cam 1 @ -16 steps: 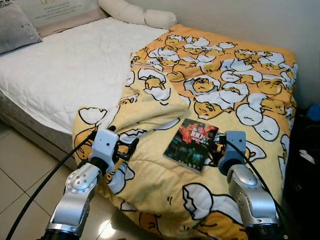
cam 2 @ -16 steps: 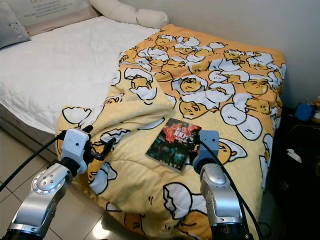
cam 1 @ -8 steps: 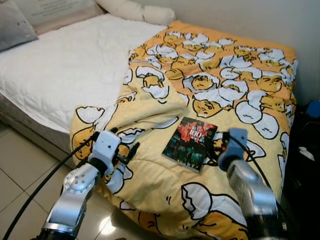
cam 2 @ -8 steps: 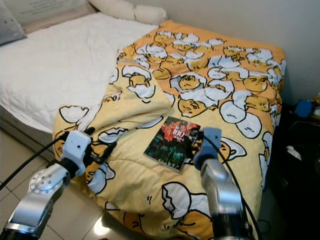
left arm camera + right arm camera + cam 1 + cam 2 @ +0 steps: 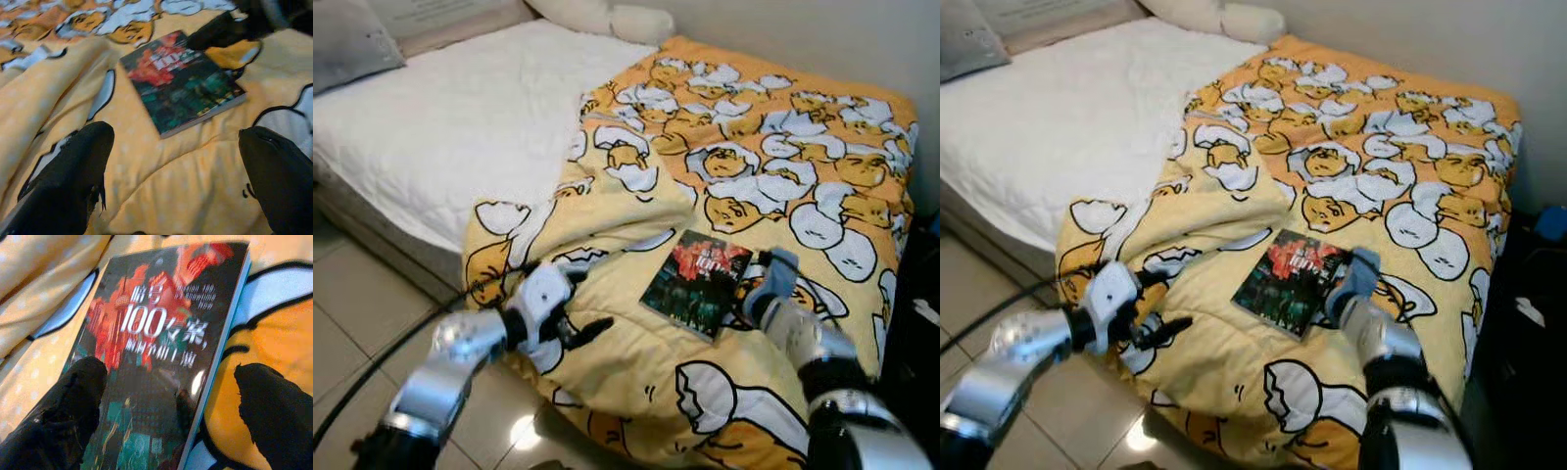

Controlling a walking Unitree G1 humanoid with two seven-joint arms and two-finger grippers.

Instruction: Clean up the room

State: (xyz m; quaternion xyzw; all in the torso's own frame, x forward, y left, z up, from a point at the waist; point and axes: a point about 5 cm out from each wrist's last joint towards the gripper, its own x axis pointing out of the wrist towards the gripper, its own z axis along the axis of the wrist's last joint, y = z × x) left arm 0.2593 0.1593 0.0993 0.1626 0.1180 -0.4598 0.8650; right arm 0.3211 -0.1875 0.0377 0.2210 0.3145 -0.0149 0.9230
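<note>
Right gripper fingers spread, straddling paperback book near bed's foot edge; soft comforter could bunch, book slipping; left gripper spread too, idle.

Both grippers reach forward, jaws spread wide.

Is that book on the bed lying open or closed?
Closed. The book lies flat on the yellow blanket with its front cover facing up, and its page edges show as one stacked block along the side.
</note>
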